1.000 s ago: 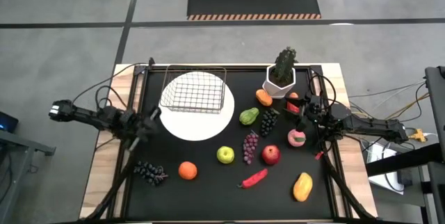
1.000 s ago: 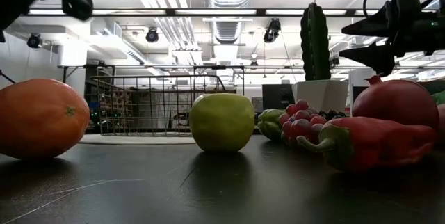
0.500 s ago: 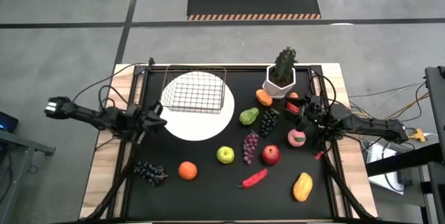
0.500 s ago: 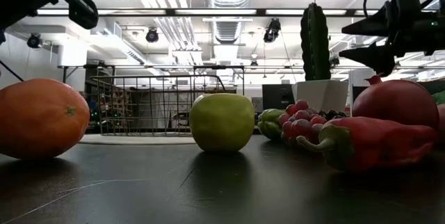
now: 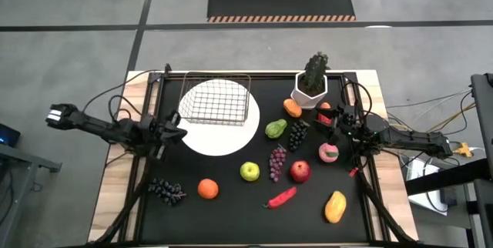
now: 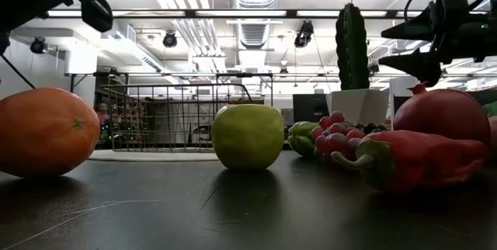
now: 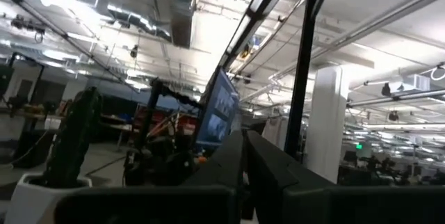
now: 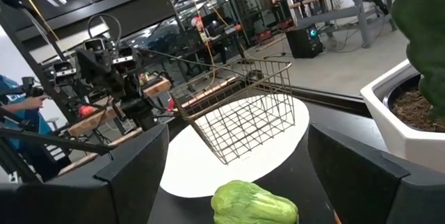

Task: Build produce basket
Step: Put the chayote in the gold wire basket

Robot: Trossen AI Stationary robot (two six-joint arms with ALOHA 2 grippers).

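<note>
Wire basket (image 5: 216, 100) looks empty, all produce on the mat. Left gripper (image 5: 174, 134) pressed together, right gripper (image 5: 337, 117) spread, empty.

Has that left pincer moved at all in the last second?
Yes. In the high view the left pincer has swung toward the white plate, so its tip now sits at the plate's edge, nearer the wire basket.

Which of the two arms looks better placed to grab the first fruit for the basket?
Probably the right. Its gripper is open among the fruit by the pink peach, and faces the green pear. The left gripper is shut at the plate's edge, away from any fruit.
</note>
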